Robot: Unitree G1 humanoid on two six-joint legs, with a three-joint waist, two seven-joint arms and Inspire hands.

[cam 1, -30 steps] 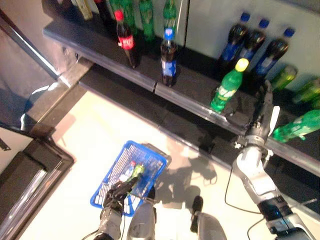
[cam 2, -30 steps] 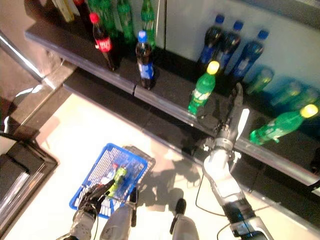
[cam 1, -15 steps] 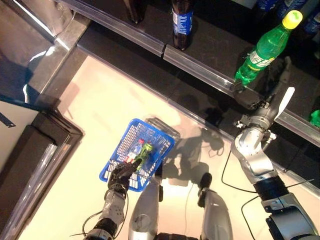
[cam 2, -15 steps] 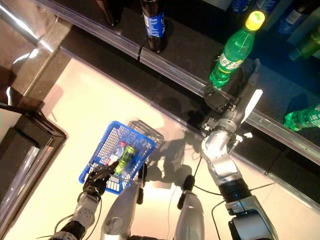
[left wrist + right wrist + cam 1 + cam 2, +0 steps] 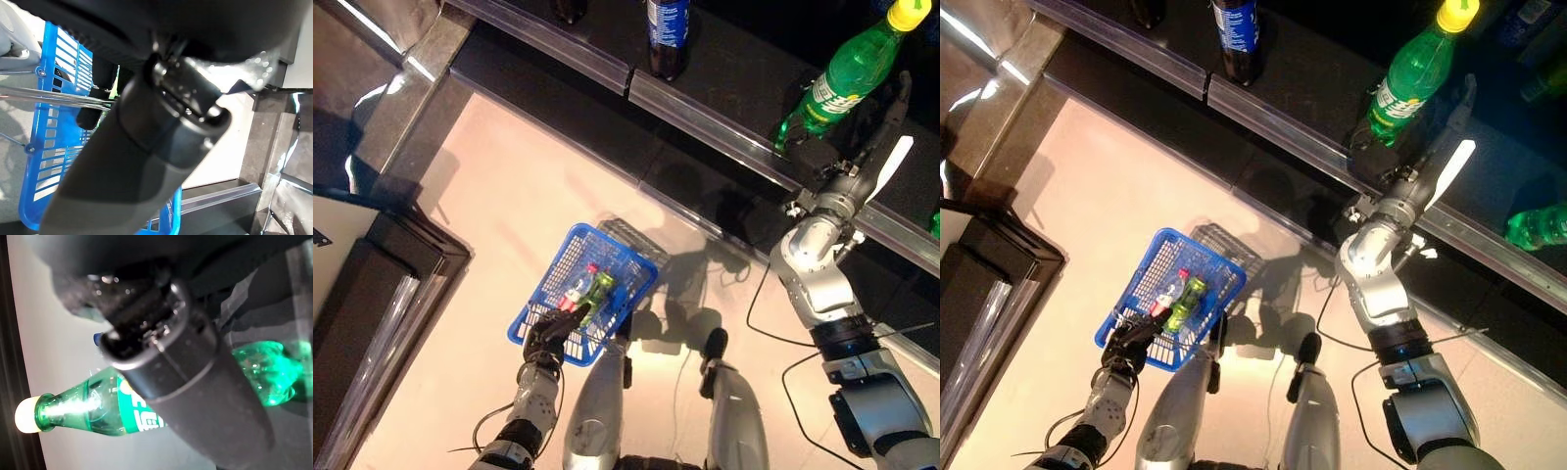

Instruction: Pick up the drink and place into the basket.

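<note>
A green drink bottle with a yellow cap point(image 5: 837, 83) stands upright near the front of the dark shelf point(image 5: 705, 73). My right hand point(image 5: 850, 176) is raised just right of its base, fingers point(image 5: 893, 106) straight and open, black thumb spread; I cannot tell whether it touches. The right wrist view shows the same bottle point(image 5: 98, 411) just past the thumb. My left hand point(image 5: 551, 335) is curled round the metal handle point(image 5: 49, 95) of the blue basket point(image 5: 544, 284), which hangs low over the floor. A green bottle point(image 5: 598, 294) and a red-capped bottle point(image 5: 578, 287) lie in the basket.
A dark cola bottle with a blue label point(image 5: 667, 29) stands further left on the shelf. Another green bottle point(image 5: 1538, 225) lies at the right edge. A metal rail point(image 5: 705, 113) runs along the shelf front. A dark cabinet point(image 5: 382, 294) borders the pale floor on the left.
The camera has tipped down, so the whole scene has shifted. My right hand stays open beside the green bottle, and the left hand still holds the basket.
</note>
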